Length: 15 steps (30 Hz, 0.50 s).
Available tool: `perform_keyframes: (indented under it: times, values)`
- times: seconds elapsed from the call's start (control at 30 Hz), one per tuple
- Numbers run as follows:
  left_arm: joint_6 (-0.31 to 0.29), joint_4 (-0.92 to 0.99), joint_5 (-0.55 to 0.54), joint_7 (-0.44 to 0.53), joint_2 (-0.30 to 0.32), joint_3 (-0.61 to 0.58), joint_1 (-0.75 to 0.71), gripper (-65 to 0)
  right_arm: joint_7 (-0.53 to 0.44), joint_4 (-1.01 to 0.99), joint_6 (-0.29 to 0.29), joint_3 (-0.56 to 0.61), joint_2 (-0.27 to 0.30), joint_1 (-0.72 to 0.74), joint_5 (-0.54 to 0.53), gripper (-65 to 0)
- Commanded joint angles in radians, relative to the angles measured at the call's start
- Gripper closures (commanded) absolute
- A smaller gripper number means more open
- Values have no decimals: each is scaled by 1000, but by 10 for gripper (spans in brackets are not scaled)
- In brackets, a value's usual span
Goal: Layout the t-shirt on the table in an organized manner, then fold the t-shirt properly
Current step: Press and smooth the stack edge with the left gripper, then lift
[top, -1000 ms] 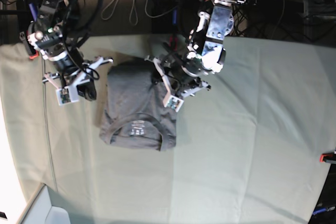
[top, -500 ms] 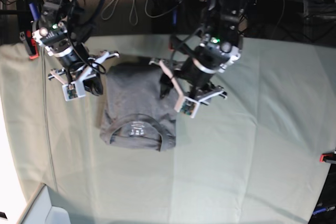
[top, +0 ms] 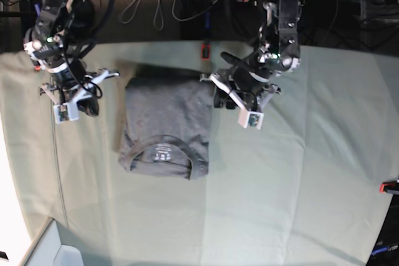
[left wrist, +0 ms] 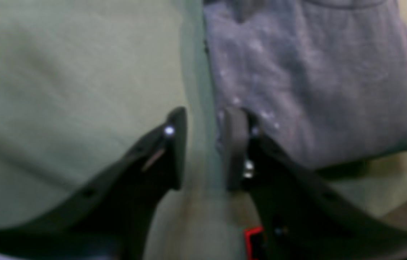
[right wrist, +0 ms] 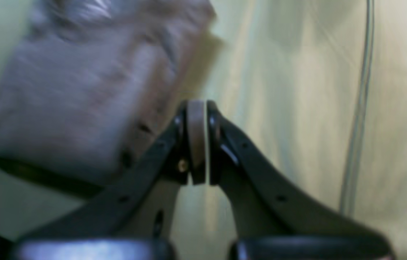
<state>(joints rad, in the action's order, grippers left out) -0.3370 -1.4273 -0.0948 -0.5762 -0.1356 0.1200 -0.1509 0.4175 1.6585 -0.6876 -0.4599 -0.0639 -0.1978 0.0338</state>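
The dark grey t-shirt [top: 165,123] lies folded into a compact rectangle on the pale green table [top: 299,172], collar and white label toward the near side. My left gripper [top: 220,99] hovers just off the shirt's right edge. In the left wrist view it [left wrist: 203,144] is open and empty, with the shirt [left wrist: 315,83] beside one finger. My right gripper [top: 90,107] is to the left of the shirt, apart from it. In the right wrist view it [right wrist: 198,141] is shut and empty, with the shirt [right wrist: 81,101] blurred to its left.
A red clamp [top: 204,49] sits at the table's far edge behind the shirt, another [top: 389,186] at the right edge. Cables [top: 143,1] lie behind the table. A thin cable [right wrist: 358,126] runs over the cloth near my right gripper. A white box [top: 56,250] is at the near left corner.
Both grippers have pulled away from the shirt: the left one up and to the right off its edge, the right one further left. The shirt stays folded and flat.
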Motion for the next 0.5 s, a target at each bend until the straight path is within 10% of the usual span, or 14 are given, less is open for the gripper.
perform_keyframes:
  times: [0.0, 0.47]
  values:
    - [-1, -5, -20, 17, -5, -1, 12, -142, -24, -1, -11, 2, 5, 4, -16, 0]
    - [2, 145, -26, 18, 12, 77, 104, -142, -32, -94, -11, 5, 26, -6, -16, 0]
